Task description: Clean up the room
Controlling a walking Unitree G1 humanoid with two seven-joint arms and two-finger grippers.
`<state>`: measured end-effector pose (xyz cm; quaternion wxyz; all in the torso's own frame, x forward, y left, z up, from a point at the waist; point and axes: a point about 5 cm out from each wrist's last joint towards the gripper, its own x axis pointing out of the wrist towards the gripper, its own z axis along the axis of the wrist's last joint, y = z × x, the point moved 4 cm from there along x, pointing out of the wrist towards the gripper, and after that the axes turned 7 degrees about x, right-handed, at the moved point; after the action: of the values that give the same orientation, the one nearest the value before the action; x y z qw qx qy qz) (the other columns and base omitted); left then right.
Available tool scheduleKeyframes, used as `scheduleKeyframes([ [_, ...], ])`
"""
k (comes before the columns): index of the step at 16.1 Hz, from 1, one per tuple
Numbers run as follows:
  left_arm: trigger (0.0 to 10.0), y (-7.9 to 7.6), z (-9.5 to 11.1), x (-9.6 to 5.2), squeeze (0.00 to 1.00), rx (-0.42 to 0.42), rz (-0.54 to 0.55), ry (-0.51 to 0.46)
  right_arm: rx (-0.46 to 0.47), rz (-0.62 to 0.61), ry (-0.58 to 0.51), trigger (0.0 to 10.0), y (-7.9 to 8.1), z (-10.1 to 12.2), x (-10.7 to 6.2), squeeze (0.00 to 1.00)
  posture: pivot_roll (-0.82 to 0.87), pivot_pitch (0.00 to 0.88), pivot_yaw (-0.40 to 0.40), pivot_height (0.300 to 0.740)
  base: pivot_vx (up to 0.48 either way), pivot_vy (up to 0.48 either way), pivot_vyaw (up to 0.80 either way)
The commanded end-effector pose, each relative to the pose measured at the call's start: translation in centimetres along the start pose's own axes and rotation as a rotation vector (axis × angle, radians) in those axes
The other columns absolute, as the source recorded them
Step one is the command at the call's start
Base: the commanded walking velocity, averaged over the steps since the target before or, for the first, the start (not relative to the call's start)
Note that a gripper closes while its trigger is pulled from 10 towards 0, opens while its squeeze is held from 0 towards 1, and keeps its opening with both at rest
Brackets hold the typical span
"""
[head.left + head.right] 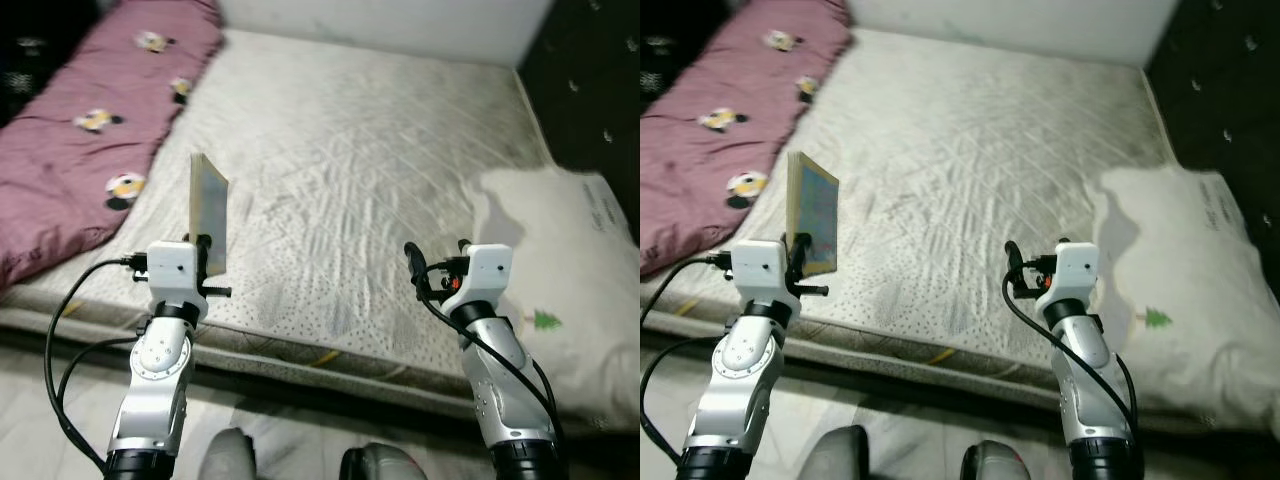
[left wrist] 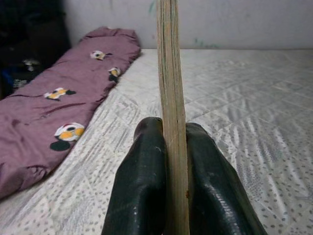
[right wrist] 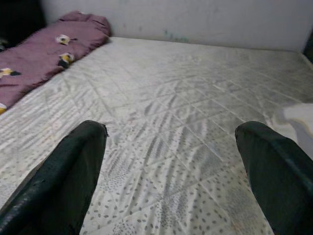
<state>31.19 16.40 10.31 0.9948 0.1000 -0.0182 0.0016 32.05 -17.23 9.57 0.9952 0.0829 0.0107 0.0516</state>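
A thin book point(image 1: 208, 210) with a colourful cover stands upright, edge-on, just above the front left part of the bare mattress point(image 1: 380, 150). My left gripper point(image 1: 205, 247) is shut on the book's lower edge; in the left wrist view the two black fingers point(image 2: 142, 181) press against both sides of the book point(image 2: 171, 88). My right gripper point(image 1: 437, 252) hovers over the front right part of the mattress, open, with nothing between its fingers point(image 3: 73, 176).
A purple blanket point(image 1: 90, 130) with cartoon prints lies along the mattress's left side. A white pillow point(image 1: 570, 270) with a small green tree print sits at the right front. Dark wall point(image 1: 590, 80) at right, white wall behind, floor strip below the bed's edge.
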Motion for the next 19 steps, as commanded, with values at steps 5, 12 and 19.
scheduleKeyframes([
  [5, 10.0, -0.8, 1.18, 0.15, 0.0, -0.013, -0.023, -0.046, -0.003, -0.029, 0.012, 10.0, -0.88, -0.28, -0.28, 0.0, -0.01, 0.127, -0.049, 0.74, 0.0, -0.278, 0.0],
  [12, 10.0, -0.94, 1.21, 0.18, 0.0, -0.027, -0.028, -0.047, -0.008, -0.032, 0.014, 10.0, -0.97, -0.29, -0.23, 0.0, -0.01, 0.131, -0.049, 0.74, 0.0, -0.231, 0.0],
  [19, 10.0, -0.94, 1.21, 0.18, 0.0, -0.027, -0.028, -0.047, -0.008, -0.032, 0.014, 10.0, -0.97, -0.29, -0.23, 0.0, -0.01, 0.131, -0.049, 0.74, 0.0, 0.0, 0.0],
])
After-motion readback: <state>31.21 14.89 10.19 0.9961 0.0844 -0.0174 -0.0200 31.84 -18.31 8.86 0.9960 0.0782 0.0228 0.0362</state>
